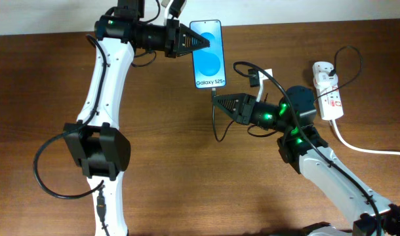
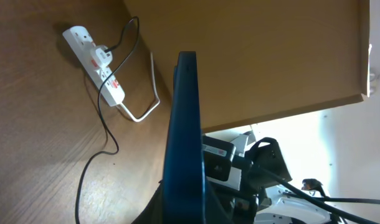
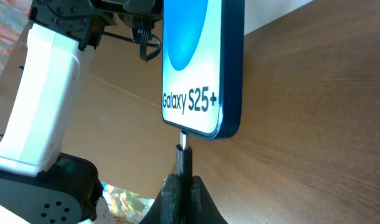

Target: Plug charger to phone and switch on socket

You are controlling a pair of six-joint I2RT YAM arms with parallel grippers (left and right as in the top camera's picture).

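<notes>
The phone (image 1: 208, 59), with a blue screen reading "Galaxy S25+", is held off the table at the back. My left gripper (image 1: 201, 42) is shut on its left edge; in the left wrist view the phone (image 2: 186, 124) stands edge-on between the fingers (image 2: 185, 214). My right gripper (image 1: 218, 100) is shut on the charger's black plug (image 3: 184, 158). Its metal tip meets the bottom edge of the phone (image 3: 199, 56). The thin black cable (image 1: 215, 126) loops back to the white socket strip (image 1: 328, 92) at the right, which also shows in the left wrist view (image 2: 96, 62).
The socket's thick white cord (image 1: 360, 147) runs off to the right edge. The black charger cable (image 2: 106, 115) lies loose on the brown wooden table (image 1: 187, 170). The left arm's white links (image 1: 98, 131) stand along the left side.
</notes>
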